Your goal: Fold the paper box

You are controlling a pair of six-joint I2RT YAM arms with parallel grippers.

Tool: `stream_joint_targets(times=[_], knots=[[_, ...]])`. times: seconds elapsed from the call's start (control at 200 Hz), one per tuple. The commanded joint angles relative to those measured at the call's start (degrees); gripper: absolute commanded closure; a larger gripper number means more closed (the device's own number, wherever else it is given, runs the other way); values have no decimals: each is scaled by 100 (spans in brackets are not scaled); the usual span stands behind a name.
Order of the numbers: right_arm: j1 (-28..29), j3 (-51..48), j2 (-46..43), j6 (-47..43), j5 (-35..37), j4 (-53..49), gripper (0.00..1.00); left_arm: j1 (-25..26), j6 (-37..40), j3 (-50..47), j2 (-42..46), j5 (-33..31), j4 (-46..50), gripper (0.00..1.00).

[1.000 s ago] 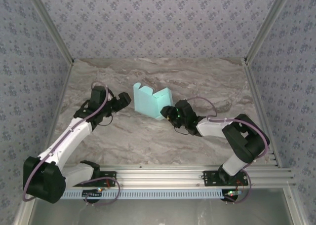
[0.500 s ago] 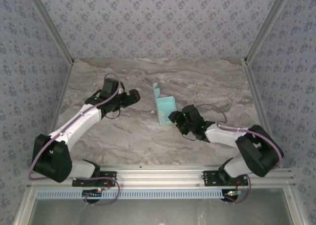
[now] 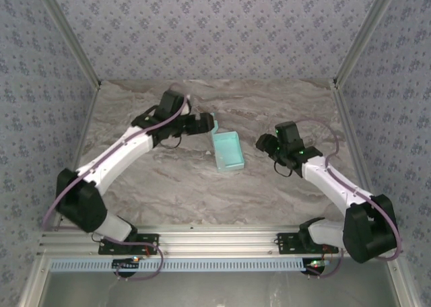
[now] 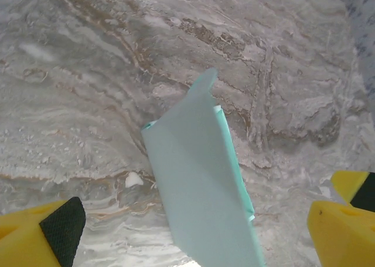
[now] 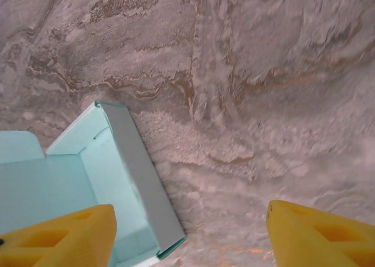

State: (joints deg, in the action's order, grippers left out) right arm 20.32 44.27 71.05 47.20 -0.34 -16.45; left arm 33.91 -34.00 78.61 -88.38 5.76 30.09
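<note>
The paper box (image 3: 227, 150) lies open side up mid-worktop (image 3: 202, 192), between the arms. The left end effector (image 3: 207, 124) hovers at the box's far flap, jaws spread wide, gripping nothing. The right end effector (image 3: 264, 144) sits just right of the box, jaws apart, empty too.

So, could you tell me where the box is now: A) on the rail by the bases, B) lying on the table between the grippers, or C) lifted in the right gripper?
B: the box lies on the table, open side up, with the left gripper and right gripper open on either side.
</note>
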Motion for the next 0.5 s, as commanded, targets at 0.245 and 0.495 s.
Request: stream_joint_targets(times=[0.245,0.495], knots=[[-204,34,301,-391,-462,43,30,884,-149,1739,-1292,-1970,2375,25],[-212,47,351,-473,-571,15,30,1290,-63,2126,-1623,-2797,2756,64]])
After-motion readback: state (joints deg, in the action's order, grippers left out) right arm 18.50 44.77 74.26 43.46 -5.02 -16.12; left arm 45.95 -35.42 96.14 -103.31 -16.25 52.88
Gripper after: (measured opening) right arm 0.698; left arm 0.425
